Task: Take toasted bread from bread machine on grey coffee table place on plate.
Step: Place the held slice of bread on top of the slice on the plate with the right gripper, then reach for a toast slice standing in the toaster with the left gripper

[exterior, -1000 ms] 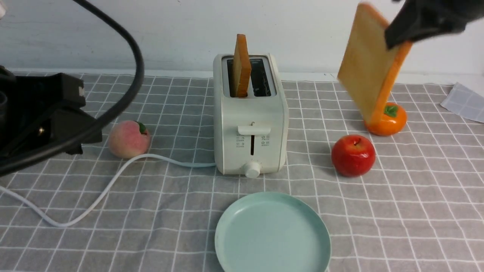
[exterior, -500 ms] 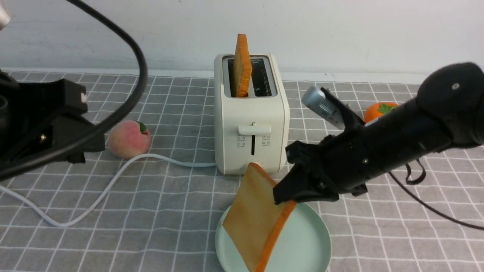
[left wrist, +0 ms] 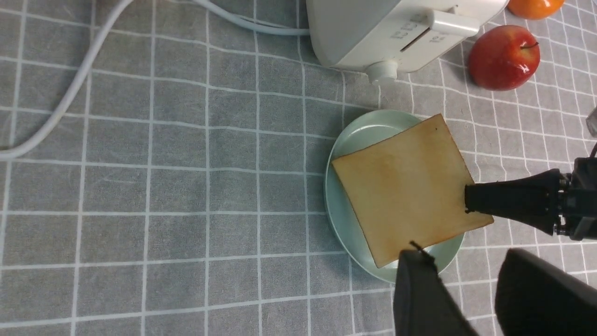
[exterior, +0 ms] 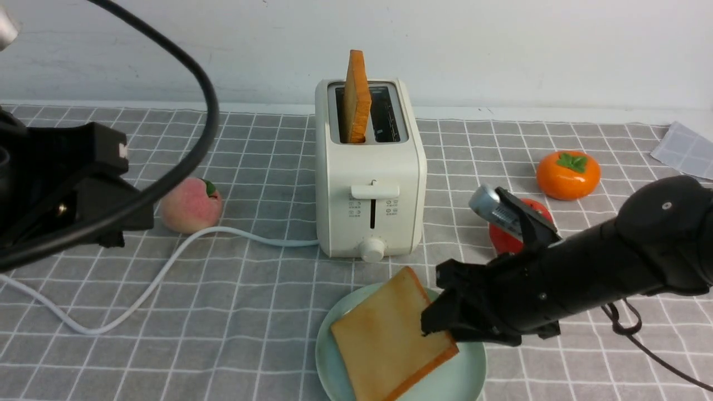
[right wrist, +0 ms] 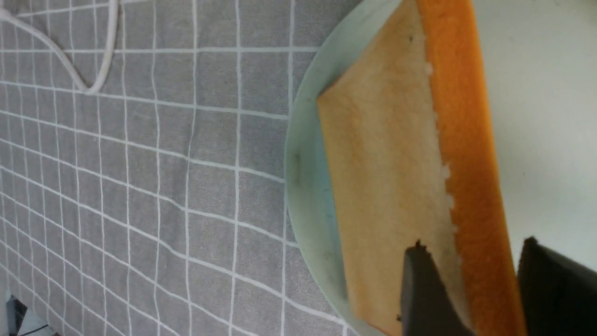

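Observation:
One slice of toasted bread (exterior: 390, 334) lies almost flat on the mint-green plate (exterior: 468, 379), a corner over the rim. My right gripper (exterior: 431, 326) reaches in low from the right. In the right wrist view it (right wrist: 468, 245) is open, its jaws straddling the slice's orange crust edge (right wrist: 466, 163). A second slice (exterior: 356, 100) stands upright in the left slot of the bread machine (exterior: 370, 167) on the grey coffee table (exterior: 223, 334). My left gripper (left wrist: 466, 266) hangs open and empty above the table, well left of the plate.
A peach (exterior: 190, 205) sits left of the toaster beside its white cord (exterior: 167, 267). A red apple (exterior: 501, 242) is half hidden behind my right arm, and an orange persimmon (exterior: 568, 175) lies further back right. A folded cloth (exterior: 685, 150) is at the far right edge.
My right arm swung the slice from high at the right down onto the plate, laid it from tilted to nearly flat, and its jaws have spread. The left arm stayed still.

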